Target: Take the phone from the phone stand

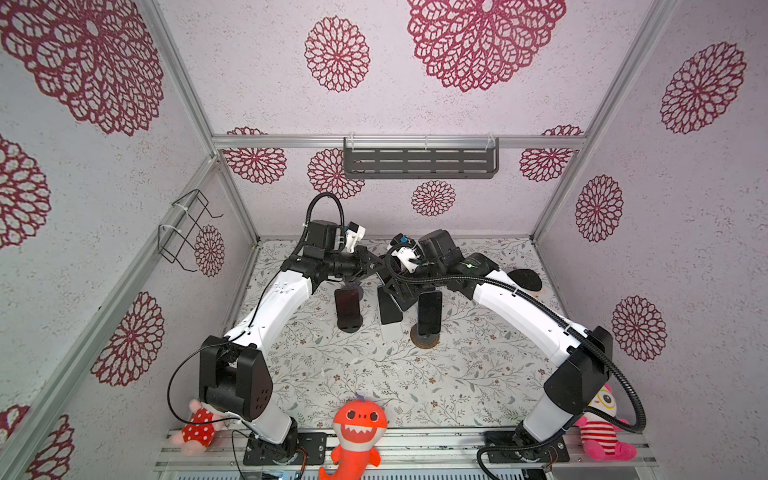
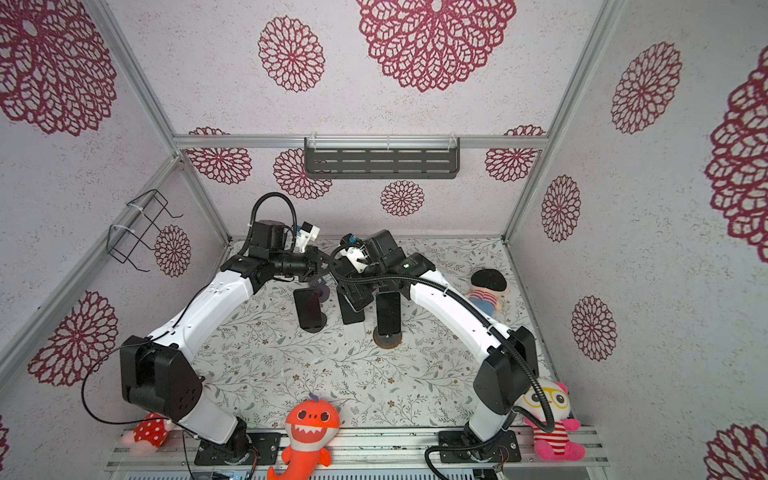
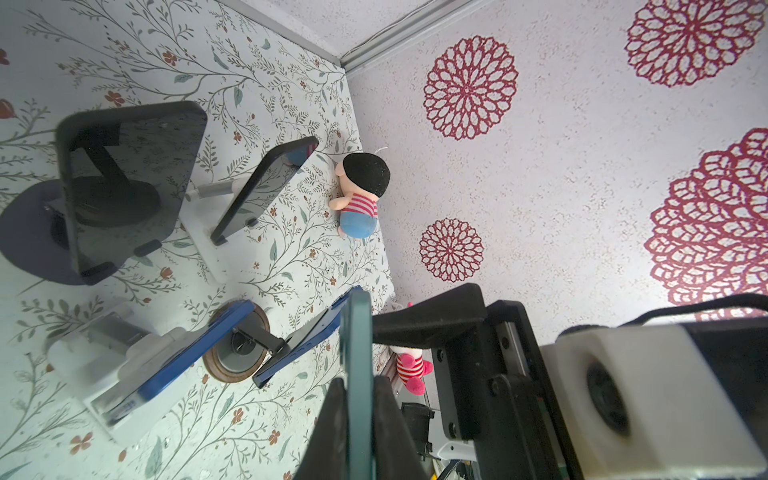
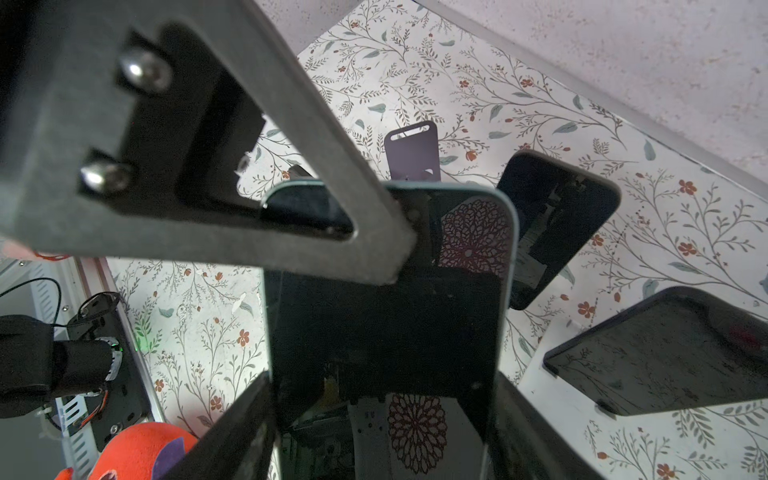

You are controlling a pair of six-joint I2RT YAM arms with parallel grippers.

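Observation:
A dark phone with a teal rim [image 4: 386, 324] hangs in the air between both grippers. In the left wrist view I see the phone [image 3: 357, 332] edge-on, with my left gripper [image 3: 359, 386] shut on its two faces. My right gripper [image 4: 384, 386] spans the phone's width, one finger against each long edge. A left finger [image 4: 291, 187] covers the phone's top corner. Just beyond the phone stands a purple phone stand [image 4: 411, 156] with nothing on it. In both top views the grippers meet at the back centre, left gripper [image 1: 370, 266] and right gripper [image 1: 397, 291], and the held phone is partly hidden there.
Other phones rest on stands below: a dark one [image 1: 347, 305], a black one on a white stand [image 1: 390, 309], and one on a round brown base [image 1: 424, 338]. A plush doll [image 2: 488, 291] lies at back right. An orange plush [image 1: 359, 428] sits at the front edge.

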